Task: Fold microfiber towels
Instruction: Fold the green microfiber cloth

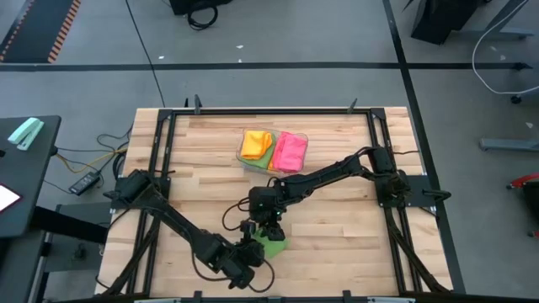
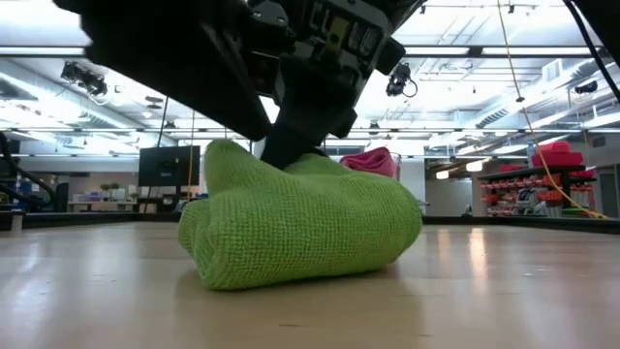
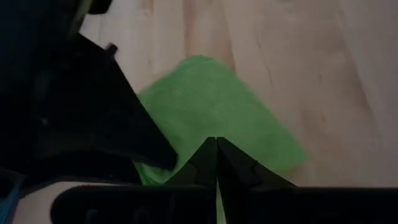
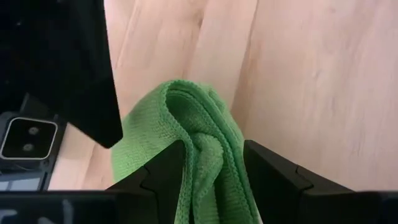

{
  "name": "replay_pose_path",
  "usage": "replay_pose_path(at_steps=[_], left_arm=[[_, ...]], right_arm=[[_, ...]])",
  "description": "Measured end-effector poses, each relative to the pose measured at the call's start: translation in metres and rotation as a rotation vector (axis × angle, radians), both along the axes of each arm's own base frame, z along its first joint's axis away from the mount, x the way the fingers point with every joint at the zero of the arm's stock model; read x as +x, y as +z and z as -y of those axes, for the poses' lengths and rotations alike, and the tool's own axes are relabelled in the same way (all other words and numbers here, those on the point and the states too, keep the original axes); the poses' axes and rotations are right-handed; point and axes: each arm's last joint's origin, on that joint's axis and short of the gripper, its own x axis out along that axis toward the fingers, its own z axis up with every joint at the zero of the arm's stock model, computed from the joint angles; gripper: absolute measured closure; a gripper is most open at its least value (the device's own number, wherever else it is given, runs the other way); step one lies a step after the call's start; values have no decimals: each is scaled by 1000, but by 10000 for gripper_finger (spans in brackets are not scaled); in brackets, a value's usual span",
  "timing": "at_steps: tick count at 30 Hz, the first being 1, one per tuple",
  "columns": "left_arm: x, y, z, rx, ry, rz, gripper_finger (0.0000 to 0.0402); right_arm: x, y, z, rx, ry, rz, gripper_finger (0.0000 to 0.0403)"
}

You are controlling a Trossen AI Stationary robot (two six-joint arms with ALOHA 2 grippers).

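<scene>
1. The tabletop [image 1: 337,244] carries all the work. As landmark I take the clear tray [image 1: 249,162] near its far side. In this tray lie three towels already folded: an orange towel [image 1: 254,142], a pink towel [image 1: 290,151], and a strip of a green one between them.

2. The green towel [image 1: 274,246] now in work lies well apart from the tray, toward the near edge of the tabletop. It is bunched into a thick, soft bundle with a rounded fold, not yet a flat neat packet.

3. I judge that the step in hand is the last fold of this towel. The next move calls for laying the raised layers down flat with the edges matching, then pressing them, and only after that carrying the packet to the tray.

4. The long axis of the bundle seems to run slanted, from the near corner up toward the tray. The low view shows it standing thick on the wood, its upper part raised at the gripper.

5. The right gripper [image 4: 214,171], reaching from the tray side, has its jaws partly apart with the towel's folded ridge clamped between them.

6. The left gripper [image 3: 216,149], on the near side of the towel, has its jaws pressed together. I cannot tell if cloth is caught between the tips.
</scene>
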Motion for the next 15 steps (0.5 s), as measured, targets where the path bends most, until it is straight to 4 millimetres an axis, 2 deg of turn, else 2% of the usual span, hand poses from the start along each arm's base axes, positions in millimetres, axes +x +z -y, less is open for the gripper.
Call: replay_pose_path(at_steps=[10, 15], left_arm=[[6, -21, -6, -50, 42, -86, 379], [4, -26, -7, -58, 67, -113, 389]], right_arm=[[-2, 7, -3, -19, 65, 50, 226], [-6, 23, 1, -31, 77, 74, 226]])
